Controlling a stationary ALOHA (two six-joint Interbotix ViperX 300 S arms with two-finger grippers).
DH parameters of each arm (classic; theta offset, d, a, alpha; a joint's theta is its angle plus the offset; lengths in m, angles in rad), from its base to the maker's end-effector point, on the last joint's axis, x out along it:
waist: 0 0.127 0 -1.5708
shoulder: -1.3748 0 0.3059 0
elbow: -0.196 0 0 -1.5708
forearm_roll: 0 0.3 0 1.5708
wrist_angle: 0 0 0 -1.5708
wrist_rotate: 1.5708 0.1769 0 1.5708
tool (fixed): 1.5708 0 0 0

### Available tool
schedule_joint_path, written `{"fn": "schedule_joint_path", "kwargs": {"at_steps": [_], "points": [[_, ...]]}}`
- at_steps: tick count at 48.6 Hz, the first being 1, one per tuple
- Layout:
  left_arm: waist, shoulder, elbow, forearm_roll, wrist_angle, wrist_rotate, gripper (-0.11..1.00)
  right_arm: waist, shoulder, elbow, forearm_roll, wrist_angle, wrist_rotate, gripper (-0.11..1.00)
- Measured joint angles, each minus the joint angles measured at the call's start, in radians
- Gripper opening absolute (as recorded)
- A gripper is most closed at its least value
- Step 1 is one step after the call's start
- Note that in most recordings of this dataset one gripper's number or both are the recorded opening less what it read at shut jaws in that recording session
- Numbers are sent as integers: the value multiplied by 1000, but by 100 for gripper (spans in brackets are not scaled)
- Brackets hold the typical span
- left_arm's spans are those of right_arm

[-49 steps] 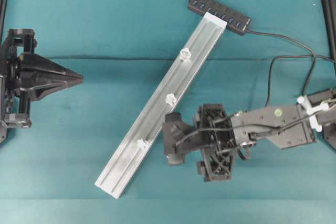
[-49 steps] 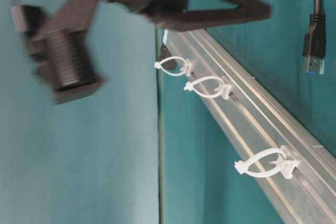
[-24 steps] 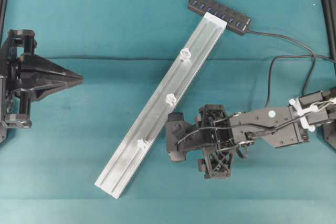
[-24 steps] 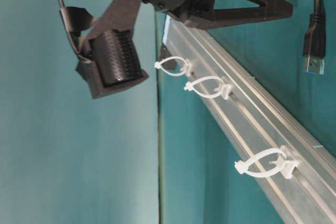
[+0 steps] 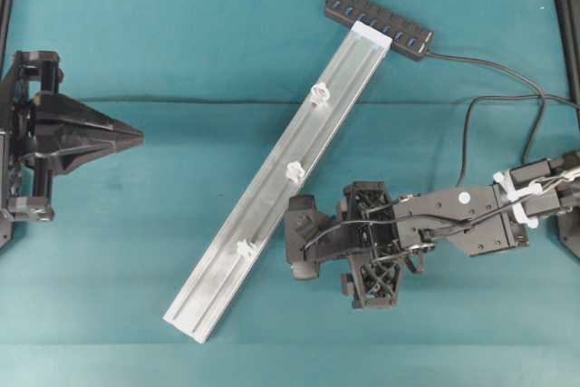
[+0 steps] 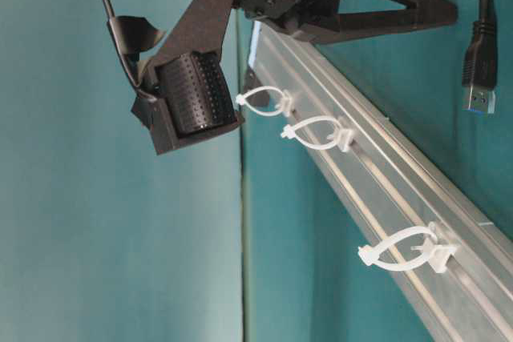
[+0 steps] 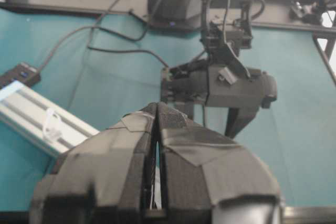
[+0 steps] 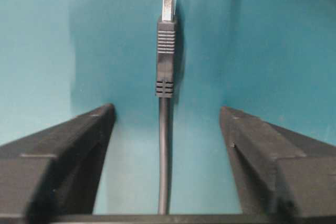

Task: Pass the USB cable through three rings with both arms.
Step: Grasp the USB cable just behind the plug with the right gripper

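The USB cable lay on the teal counter with its plug pointing away from the right wrist camera, the cord running straight back between the two fingers of the right end effector. Those fingers stood apart on either side of the cord, touching neither it nor the plug, so the right end effector was open around the cable and gripped nothing. In the overhead view the cable's far part curved from the black hub at the top across the right side of the counter, and the right end effector hung just beside the lower half of the aluminium rail, which lay diagonally across the middle. The three rings stood spaced along that rail, each a small whitish loop rising from the groove; in the table-level view they showed as open loops with nothing through them, and the plug appeared on the far side of the rail from them. The rail lay between the two arms. The left end effector sat well apart at the left edge, its taped fingers pressed together and holding nothing.
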Motion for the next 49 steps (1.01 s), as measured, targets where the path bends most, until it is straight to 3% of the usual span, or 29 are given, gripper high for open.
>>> {"fn": "schedule_joint_path", "kwargs": {"at_steps": [9,15,42,49], "points": [[0,0,0,2,-2,0,0,2,5,-2,12,6,2,25],[-2,0,0,2,0,0,0,3,6,-2,17,11,2,7],[-2,0,0,0,0,-2,0,2,-3,-5,17,23,-2,7],[-2,-2,0,2,0,-2,0,-29,-61,-12,15,83,-2,7]]}}
